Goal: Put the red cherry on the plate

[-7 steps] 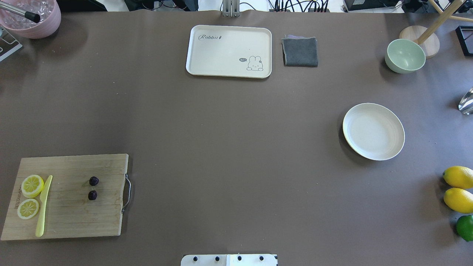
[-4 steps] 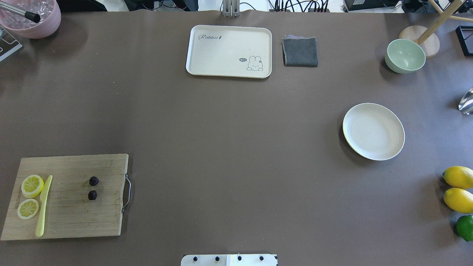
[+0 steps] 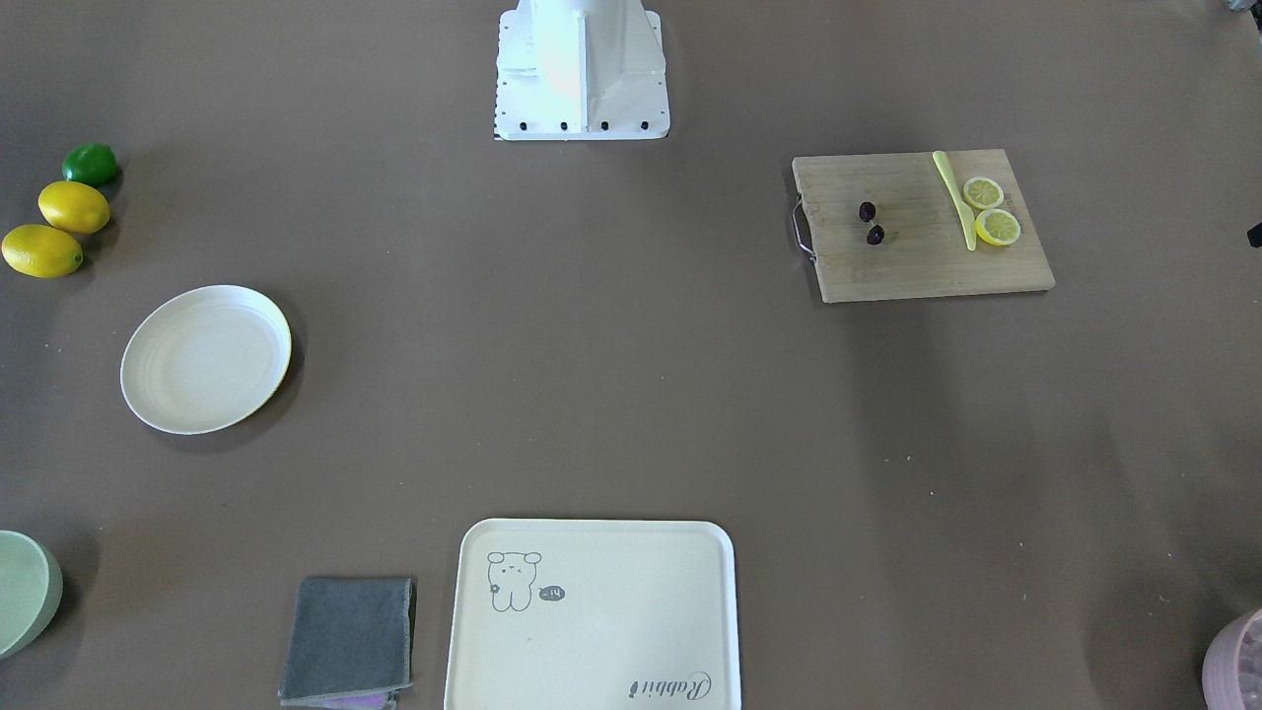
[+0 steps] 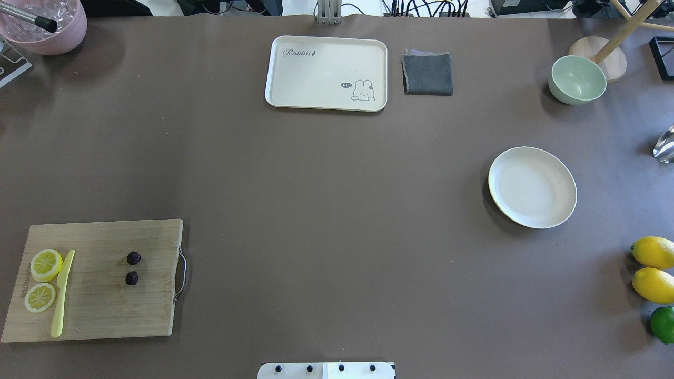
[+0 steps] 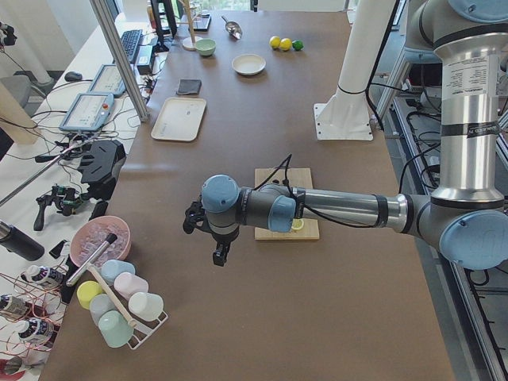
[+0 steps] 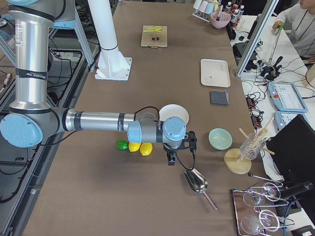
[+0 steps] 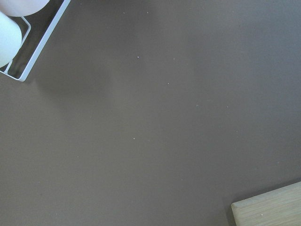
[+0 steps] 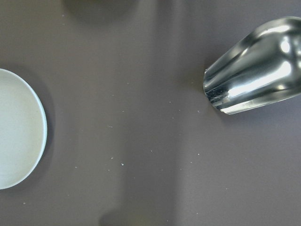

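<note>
The red cherry (image 4: 134,258), two tiny dark fruits, lies on the wooden cutting board (image 4: 100,310) at the near left; it also shows in the front-facing view (image 3: 867,211). The cream plate (image 4: 532,187) sits empty at the right, and its edge shows in the right wrist view (image 8: 19,127). My left gripper (image 5: 218,254) hangs beyond the board's outer end, seen only in the exterior left view, so I cannot tell its state. My right gripper (image 6: 170,160) hovers between the plate (image 6: 177,110) and a metal scoop, seen only in the exterior right view; I cannot tell its state either.
Two lemon slices (image 4: 46,264) and a yellow knife (image 4: 62,295) share the board. A rabbit tray (image 4: 326,72), grey cloth (image 4: 427,73) and green bowl (image 4: 577,79) line the far side. Lemons (image 4: 653,252), a lime (image 4: 662,323) and a scoop (image 8: 254,75) lie at the right.
</note>
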Motion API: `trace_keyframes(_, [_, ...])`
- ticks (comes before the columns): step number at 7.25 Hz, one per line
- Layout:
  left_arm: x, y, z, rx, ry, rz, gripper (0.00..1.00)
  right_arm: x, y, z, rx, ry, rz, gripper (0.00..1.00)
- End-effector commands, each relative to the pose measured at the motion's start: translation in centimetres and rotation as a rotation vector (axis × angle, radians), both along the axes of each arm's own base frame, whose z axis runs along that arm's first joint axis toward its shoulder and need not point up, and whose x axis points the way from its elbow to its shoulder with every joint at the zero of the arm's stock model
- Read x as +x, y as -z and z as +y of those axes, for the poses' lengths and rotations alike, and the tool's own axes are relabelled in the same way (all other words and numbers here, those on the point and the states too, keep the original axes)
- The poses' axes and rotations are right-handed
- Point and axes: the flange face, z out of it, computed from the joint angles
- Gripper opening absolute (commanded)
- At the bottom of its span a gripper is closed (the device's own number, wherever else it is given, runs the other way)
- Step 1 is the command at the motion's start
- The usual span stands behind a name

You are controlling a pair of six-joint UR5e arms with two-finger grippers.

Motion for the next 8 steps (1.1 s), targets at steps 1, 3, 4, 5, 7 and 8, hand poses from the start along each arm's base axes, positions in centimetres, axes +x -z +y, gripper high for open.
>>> trace_keyframes(1, [0.0,-0.4,0.5,-0.007,-0.001,-0.001,0.98,-0.8,1.0,0.2,0.095,0.018,-0.076,1.00])
trace_keyframes(3, [-0.3,0.8,0.5,0.021,0.006,0.001,0.98,-3.5,0.9,0.2,0.132,0.069,-0.078,1.00])
trace_keyframes(4, [-0.4,1.2,0.4,0.029,0.009,0.003,0.98,-4.8,1.0,-0.1,0.134,0.093,-0.071,1.00])
trace_keyframes(5, [-0.4,1.2,0.4,0.026,0.009,0.003,0.98,-6.7,1.5,-0.9,0.143,0.132,-0.065,1.00])
trace_keyframes(7, [-0.4,1.6,0.5,0.037,0.007,0.013,0.98,-10.3,3.1,-2.9,0.116,0.139,-0.003,1.00])
trace_keyframes(8, [-0.4,2.0,0.4,0.054,0.006,0.014,0.98,-12.1,3.7,-3.3,0.120,0.154,0.012,1.00])
